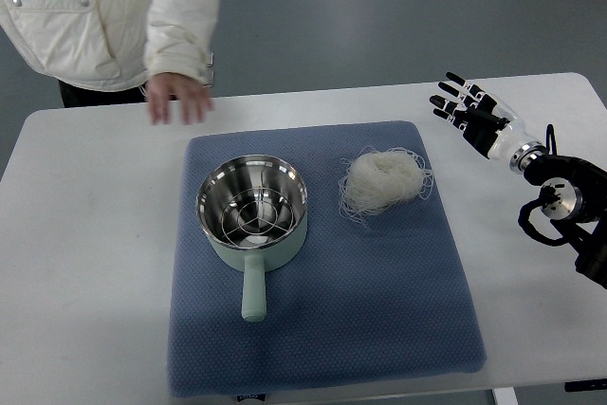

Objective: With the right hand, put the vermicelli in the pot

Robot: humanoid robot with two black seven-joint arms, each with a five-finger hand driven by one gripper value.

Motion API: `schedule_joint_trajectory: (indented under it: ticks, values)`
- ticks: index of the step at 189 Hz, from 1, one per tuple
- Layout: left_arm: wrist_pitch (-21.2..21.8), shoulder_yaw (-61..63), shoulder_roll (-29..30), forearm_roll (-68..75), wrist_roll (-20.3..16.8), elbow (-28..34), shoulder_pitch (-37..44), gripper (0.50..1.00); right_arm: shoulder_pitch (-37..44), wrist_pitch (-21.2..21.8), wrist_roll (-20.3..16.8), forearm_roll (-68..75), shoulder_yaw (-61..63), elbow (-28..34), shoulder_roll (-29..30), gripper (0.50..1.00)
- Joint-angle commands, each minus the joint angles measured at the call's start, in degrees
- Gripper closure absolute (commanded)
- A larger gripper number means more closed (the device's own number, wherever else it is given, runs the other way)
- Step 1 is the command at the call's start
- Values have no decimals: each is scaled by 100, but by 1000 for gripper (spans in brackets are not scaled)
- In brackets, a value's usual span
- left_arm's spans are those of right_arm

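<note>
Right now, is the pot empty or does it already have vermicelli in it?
Empty of vermicelli. The pot shows only bare steel and a wire rack inside; the vermicelli lies beside it on the blue mat.

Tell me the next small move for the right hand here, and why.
Probably swing the right hand left and down toward the vermicelli. The hand hovers open over the white table, off the blue mat's right edge and holding nothing, while the noodle nest lies untouched on the mat beside the empty pot.

A white table (pixel 85 234) carries a blue mat (pixel 379 310), with a person's hand (pixel 178 97) resting at its far edge.
</note>
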Motion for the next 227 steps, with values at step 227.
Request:
schedule_joint_trajectory:
  ticks: [227]
  values:
    - [1,-9,0,0,0,0,0,500,364,264,88,-2602,-116,509,-357,583]
